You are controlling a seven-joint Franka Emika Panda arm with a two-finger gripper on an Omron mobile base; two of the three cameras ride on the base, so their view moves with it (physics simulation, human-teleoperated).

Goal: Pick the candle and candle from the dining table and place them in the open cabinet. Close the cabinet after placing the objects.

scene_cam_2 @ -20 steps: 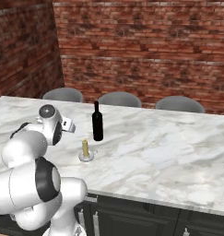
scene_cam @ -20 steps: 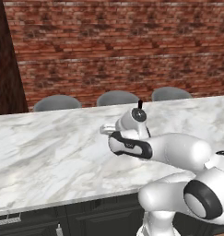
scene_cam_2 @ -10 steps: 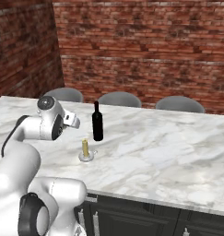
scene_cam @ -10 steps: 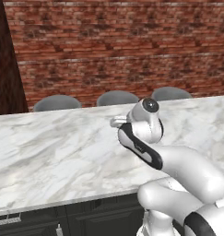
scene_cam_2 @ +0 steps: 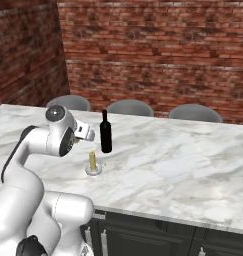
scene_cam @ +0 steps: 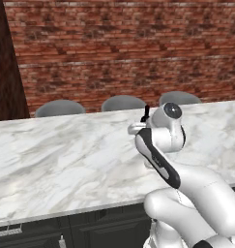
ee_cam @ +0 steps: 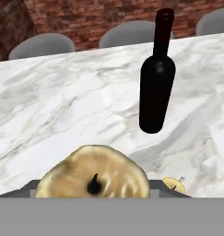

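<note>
One squat golden candle (ee_cam: 92, 173) sits clamped in the pincer (ee_cam: 92, 193), black bottle (ee_cam: 156, 76) beyond.

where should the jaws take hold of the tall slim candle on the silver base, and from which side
Probably the pale stick of the tall candle above its round base, with the jaws coming from above or the near edge. It stands upright, and the black bottle stands just behind it.

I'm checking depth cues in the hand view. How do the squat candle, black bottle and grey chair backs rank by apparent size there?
1. Squat candle, inflated by nearness to the camera
2. Black bottle
3. Grey chair backs, partly hidden behind the table, so unsure against the bottle
</note>
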